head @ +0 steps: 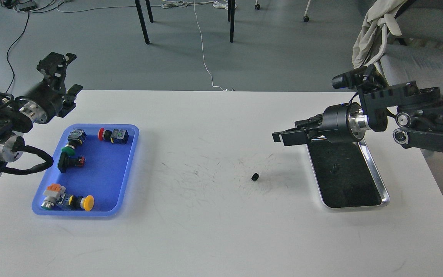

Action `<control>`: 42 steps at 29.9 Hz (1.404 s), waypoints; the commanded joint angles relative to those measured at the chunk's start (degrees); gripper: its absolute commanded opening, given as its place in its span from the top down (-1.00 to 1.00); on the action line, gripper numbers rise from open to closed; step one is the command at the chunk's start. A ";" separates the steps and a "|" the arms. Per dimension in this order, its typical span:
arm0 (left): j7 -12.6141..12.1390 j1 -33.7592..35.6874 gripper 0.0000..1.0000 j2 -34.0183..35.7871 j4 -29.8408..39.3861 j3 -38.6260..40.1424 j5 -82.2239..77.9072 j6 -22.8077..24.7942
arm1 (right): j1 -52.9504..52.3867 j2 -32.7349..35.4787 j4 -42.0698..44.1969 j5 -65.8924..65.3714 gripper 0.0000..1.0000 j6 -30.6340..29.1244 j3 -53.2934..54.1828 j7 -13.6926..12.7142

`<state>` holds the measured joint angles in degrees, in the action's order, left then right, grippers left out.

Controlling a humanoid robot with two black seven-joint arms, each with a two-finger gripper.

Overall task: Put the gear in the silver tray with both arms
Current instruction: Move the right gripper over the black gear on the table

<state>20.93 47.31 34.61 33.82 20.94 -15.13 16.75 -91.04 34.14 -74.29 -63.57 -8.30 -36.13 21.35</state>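
The white table [206,238] is scuffed at its middle. A small black gear [255,177] lies on the bare tabletop, apart from both trays, just left of the silver tray [385,192]. Too small to tell its axis or facing. The silver tray's long axis runs near to far, its far end under the right gripper [279,137]. A small dark item shows on its mirror bottom; unclear if object or reflection. The blue tray [129,169] at left holds push-button switches.

The right gripper points left, fingers narrowly parted, holding nothing. The left gripper [69,73] is raised beyond the blue tray, pointing away; it is wide open.

Judgement: the gear is not yet grasped. The right gripper should descend over the gear, centre the fingers about it, and close squarely to avoid flicking it away
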 commanded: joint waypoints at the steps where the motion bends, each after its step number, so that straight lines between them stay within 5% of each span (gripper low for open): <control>1: -0.02 0.07 -0.97 0.11 -0.25 0.16 1.94 1.10 | -0.36 -0.30 0.55 -5.41 -0.85 -1.01 0.01 0.44; 12: -0.10 -0.02 -0.97 -0.15 -1.30 1.30 10.54 3.56 | -0.54 -3.37 1.78 -22.11 -0.77 -1.72 0.01 6.59; 26: -0.10 -1.34 -0.97 -0.24 -3.06 6.22 20.57 3.64 | 2.53 -17.87 11.36 -28.01 -0.71 -1.63 -1.05 6.65; 42: 0.25 -2.40 -0.97 -0.16 -3.06 6.13 20.58 5.66 | 5.79 -25.00 18.39 -27.66 -0.65 -1.63 -4.91 6.65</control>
<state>20.93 44.92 34.09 30.67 27.02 5.45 21.26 -85.34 9.85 -57.10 -91.28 -9.98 -41.01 27.99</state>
